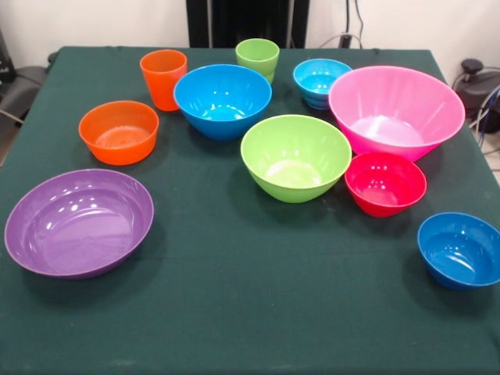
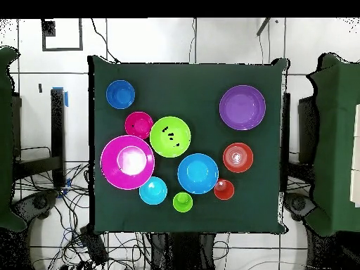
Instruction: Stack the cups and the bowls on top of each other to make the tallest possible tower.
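All cups and bowls stand apart and upright on the green table; nothing is stacked. The orange cup (image 1: 163, 78) (image 2: 223, 189) and light green cup (image 1: 257, 58) (image 2: 182, 202) stand at the robot's side. Between them is the large blue bowl (image 1: 223, 100) (image 2: 197, 173). Also there are a small blue bowl (image 1: 321, 81) (image 2: 152, 190), the huge pink bowl (image 1: 395, 109) (image 2: 127, 162), the lime green bowl (image 1: 295, 156) (image 2: 169, 136), the red bowl (image 1: 385, 183) (image 2: 138, 124), a second small blue bowl (image 1: 459, 249) (image 2: 120, 94), the orange bowl (image 1: 119, 131) (image 2: 238, 157) and the purple bowl (image 1: 78, 222) (image 2: 242, 107). No gripper shows in either view.
The dark green cloth (image 1: 250, 312) (image 2: 197, 84) covers the whole table. The robot's black pedestal (image 1: 246, 23) stands behind the table's far edge in the front view. Cables lie on the floor (image 2: 70, 225) around the table.
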Robot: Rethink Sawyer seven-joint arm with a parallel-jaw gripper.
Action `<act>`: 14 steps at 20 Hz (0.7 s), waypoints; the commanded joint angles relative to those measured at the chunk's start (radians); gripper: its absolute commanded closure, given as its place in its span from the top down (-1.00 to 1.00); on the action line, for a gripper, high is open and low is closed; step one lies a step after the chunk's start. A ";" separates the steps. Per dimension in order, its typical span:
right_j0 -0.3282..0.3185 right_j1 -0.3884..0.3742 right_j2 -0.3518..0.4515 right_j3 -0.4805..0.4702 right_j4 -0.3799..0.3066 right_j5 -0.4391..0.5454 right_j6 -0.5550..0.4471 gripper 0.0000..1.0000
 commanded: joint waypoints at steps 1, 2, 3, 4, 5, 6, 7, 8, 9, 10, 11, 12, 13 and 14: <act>-0.178 0.239 -0.031 0.148 -0.094 -0.288 0.050 1.00; -0.193 0.299 -0.029 0.108 -0.140 -0.326 0.065 1.00; -0.207 0.352 -0.033 0.070 -0.178 -0.363 0.070 1.00; -0.215 0.414 -0.059 0.028 -0.236 -0.433 0.075 1.00; -0.309 0.473 -0.004 0.042 -0.223 -0.504 -0.004 1.00; -0.401 0.524 0.050 0.039 -0.245 -0.544 -0.071 1.00; -0.476 0.558 0.095 0.023 -0.290 -0.547 -0.122 1.00; -0.529 0.582 0.122 0.000 -0.343 -0.539 -0.149 1.00; -0.573 0.597 0.145 -0.016 -0.393 -0.530 -0.163 1.00; -0.604 0.612 0.158 -0.031 -0.432 -0.523 -0.162 1.00; -0.635 0.619 0.176 -0.041 -0.466 -0.512 -0.162 1.00; -0.663 0.628 0.192 -0.052 -0.493 -0.502 -0.159 1.00; -0.696 0.637 0.216 -0.054 -0.515 -0.489 -0.159 1.00; -0.724 0.643 0.236 -0.061 -0.536 -0.477 -0.158 1.00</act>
